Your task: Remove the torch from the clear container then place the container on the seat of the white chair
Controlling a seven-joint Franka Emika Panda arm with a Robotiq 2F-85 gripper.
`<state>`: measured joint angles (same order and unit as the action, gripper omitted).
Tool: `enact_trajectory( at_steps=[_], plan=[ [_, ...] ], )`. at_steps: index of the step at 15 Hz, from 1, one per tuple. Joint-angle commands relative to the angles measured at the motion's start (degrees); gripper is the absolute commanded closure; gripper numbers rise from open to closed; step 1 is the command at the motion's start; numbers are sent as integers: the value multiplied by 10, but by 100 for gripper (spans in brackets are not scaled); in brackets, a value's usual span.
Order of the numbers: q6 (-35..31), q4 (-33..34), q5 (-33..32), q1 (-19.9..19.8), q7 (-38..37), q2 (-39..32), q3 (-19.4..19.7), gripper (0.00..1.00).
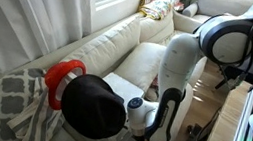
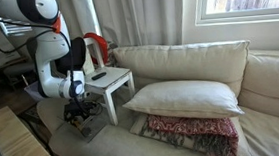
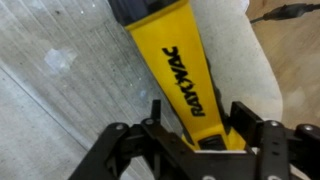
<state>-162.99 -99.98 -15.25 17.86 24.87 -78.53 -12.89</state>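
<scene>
So right now in the wrist view I've got the small yellow plastic torch with black end parts (image 3: 175, 55) pretty much dead centre. Its long axis runs from the top middle of the frame down to the bottom centre, leaning a bit left at the top. The black two-finger gripper (image 3: 198, 110) comes in from the bottom edge and sits right over the lower end of the torch, one finger on each side. So the jaws close across the narrow width, not along the length, which is what I want for a lift. They're partway in but not clamped, as far as I can see: there looks to be a sliver of gap on both sides, and nothing is held yet. The transparent rectangular plastic container (image 3: 60, 70) fills the left half of that frame, just faint edges and glare. The torch seems to lie along its right side, though I can't make out the wall there. The cream fabric at upper right is the big cream-white upholstered sofa (image 2: 178, 60). In both exterior views the gripper (image 2: 79, 115) is down low at the near end of that seat, and the torch shows below it. My guess is the slight skew between torch and fingers is the thing to watch as I squeeze.
</scene>
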Motion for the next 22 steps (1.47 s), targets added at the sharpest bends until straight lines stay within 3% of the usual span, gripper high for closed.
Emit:
enact_trajectory(
  at_steps=[1,5,15,21,22],
  plan=[
    [4,37,-21,11,-13,-21,18,61],
    [-3,12,-21,5,-17,8,18,68],
    [-73,-96,-51,37,-50,132,63,68],
    [-56,-120,-60,41,-51,153,80,68],
    [-53,-120,-60,38,-48,147,79,18]
  ],
)
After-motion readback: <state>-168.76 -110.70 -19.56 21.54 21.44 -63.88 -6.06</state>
